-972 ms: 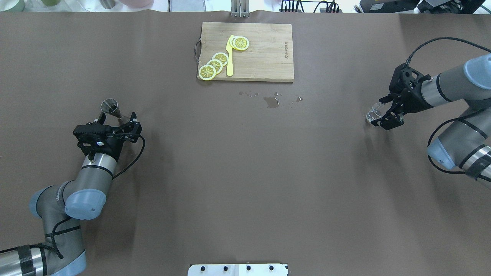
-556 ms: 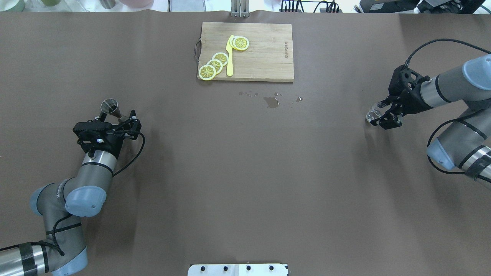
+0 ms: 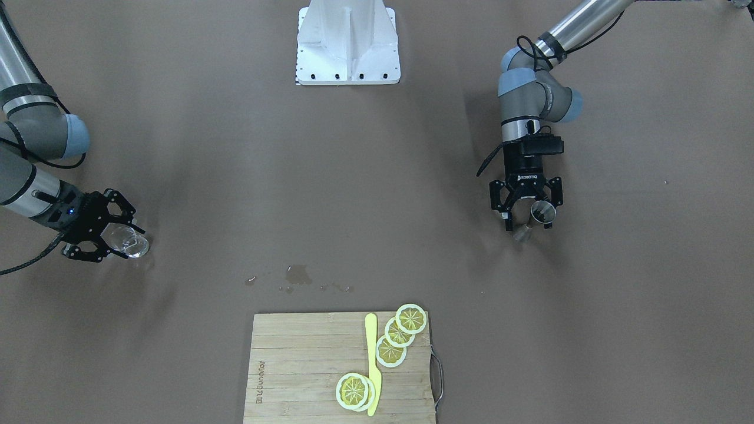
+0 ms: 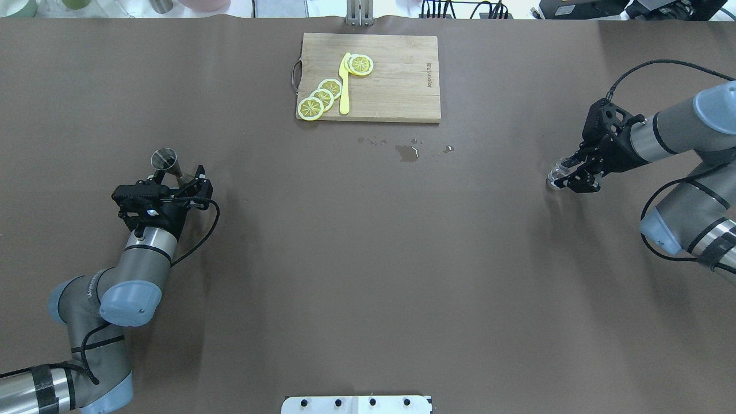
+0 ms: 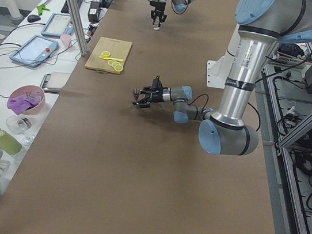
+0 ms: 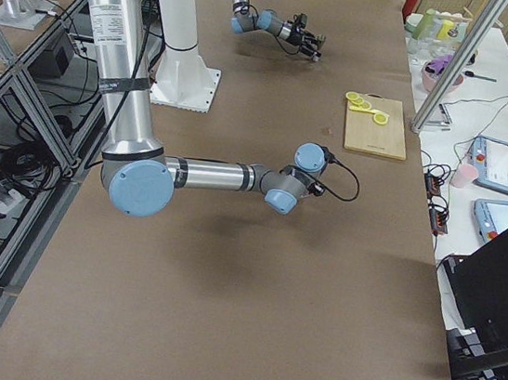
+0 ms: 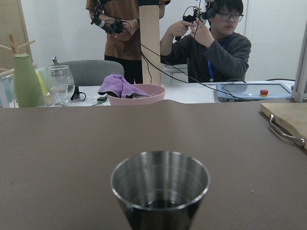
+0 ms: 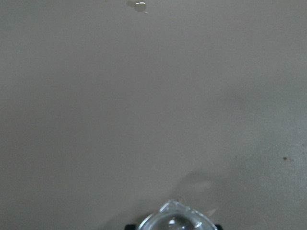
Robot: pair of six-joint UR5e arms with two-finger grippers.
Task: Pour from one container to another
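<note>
The metal jigger [image 4: 165, 159] stands upright on the brown table at the left. My left gripper [image 4: 177, 174] is low around it, open, with a finger on each side. The left wrist view shows the jigger [image 7: 160, 184] close up with a dark inside, and none of the fingers. The front-facing view shows the jigger [image 3: 542, 211] between the spread fingers of the left gripper [image 3: 529, 222]. At the far right my right gripper [image 4: 566, 175] is shut on the clear glass cup [image 4: 553, 179], down near the table. The right wrist view shows the cup [image 8: 175, 223] at the bottom edge between two black fingertips.
A wooden cutting board [image 4: 397, 86] with lemon slices [image 4: 322, 98] and a yellow knife [image 4: 344, 86] lies at the far middle. Small water spills [image 4: 408, 152] sit just in front of it. The robot's white base plate [image 4: 356, 404] is at the near edge.
The right gripper's fingers have closed in on the glass cup and the hand has dipped slightly. The left gripper has barely shifted beside the jigger.
</note>
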